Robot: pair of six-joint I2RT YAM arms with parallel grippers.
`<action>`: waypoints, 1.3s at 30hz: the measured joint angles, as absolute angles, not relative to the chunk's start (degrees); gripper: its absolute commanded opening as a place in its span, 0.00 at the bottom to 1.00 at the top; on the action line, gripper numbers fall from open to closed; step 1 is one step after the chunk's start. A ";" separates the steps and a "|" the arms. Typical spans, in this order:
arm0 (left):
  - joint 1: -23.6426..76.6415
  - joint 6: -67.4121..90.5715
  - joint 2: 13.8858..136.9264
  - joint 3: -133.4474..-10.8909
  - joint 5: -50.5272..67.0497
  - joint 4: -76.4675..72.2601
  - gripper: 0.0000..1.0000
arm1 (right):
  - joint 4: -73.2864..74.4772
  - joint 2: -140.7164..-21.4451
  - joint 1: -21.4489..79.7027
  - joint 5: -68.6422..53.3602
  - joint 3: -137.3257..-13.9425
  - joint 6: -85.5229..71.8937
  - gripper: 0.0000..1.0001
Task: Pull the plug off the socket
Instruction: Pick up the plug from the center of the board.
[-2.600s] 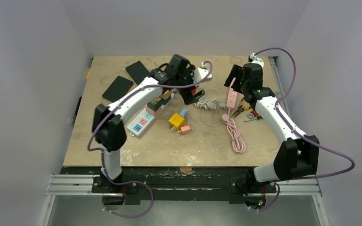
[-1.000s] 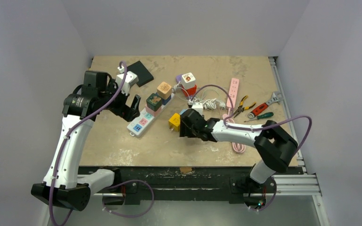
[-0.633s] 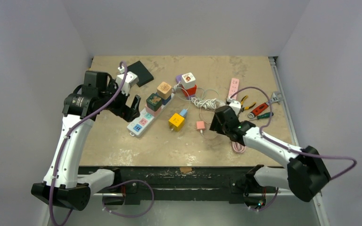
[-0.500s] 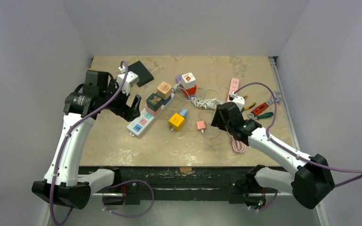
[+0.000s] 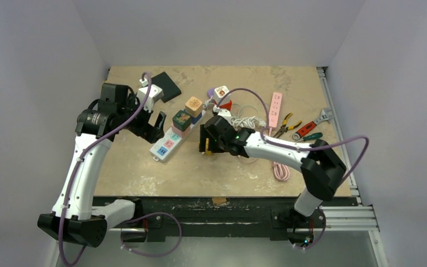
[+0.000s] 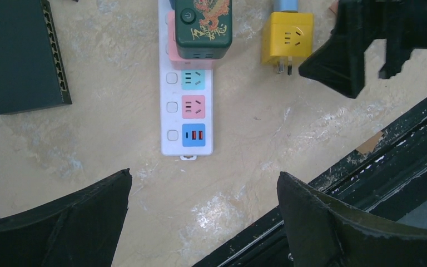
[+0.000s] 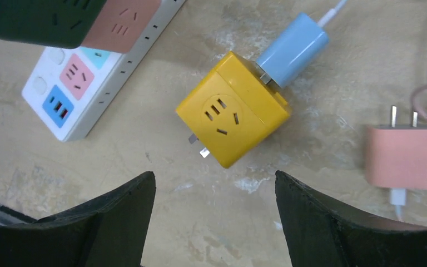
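Note:
A yellow cube socket (image 7: pixel 233 114) lies on the table with a light blue plug (image 7: pixel 292 50) seated in its far side. My right gripper (image 7: pixel 214 178) hovers open just above and in front of the cube, touching nothing; from above it (image 5: pixel 207 142) covers most of the cube. A loose pink plug (image 7: pixel 403 156) lies to the cube's right, prongs up. My left gripper (image 6: pixel 204 175) stands wide open and empty over the near end of the white power strip (image 6: pixel 186 94), which carries a green adapter (image 6: pixel 204 25).
A black box (image 6: pixel 22 55) lies left of the strip. Further back stand an orange cube (image 5: pixel 193 104) and a white cube on a red one (image 5: pixel 221 94). A pink strip (image 5: pixel 276 108), pliers (image 5: pixel 283 125) and a wrench (image 5: pixel 317 119) lie right. The table's front edge (image 6: pixel 333 178) is close.
My right arm swung left from beside the pink cable to above the yellow cube, and its jaws stayed open. The left arm has moved left and up.

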State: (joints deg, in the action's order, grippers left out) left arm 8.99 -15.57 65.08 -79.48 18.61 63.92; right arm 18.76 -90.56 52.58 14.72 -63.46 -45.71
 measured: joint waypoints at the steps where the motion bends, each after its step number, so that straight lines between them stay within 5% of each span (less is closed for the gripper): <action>1: 8.99 -15.57 64.99 -79.46 18.57 63.94 1.00 | 19.25 -93.27 52.90 14.63 -65.17 -46.33 0.80; 21: 8.99 -16.08 61.80 -76.93 17.72 63.90 1.00 | 28.08 -111.37 52.93 21.89 -80.42 -57.23 0.82; 31: 8.99 -16.08 61.76 -76.55 17.65 63.90 1.00 | 28.62 -110.76 52.99 26.15 -78.11 -57.93 0.67; 39: 8.99 -16.10 61.73 -76.20 17.54 63.92 1.00 | 27.42 -101.91 52.97 29.02 -66.85 -52.07 0.84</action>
State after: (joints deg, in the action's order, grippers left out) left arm 8.99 -16.10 61.73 -76.20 17.54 63.92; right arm 27.42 -101.91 52.97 29.02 -66.85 -52.07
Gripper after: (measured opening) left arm 0.998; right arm 0.787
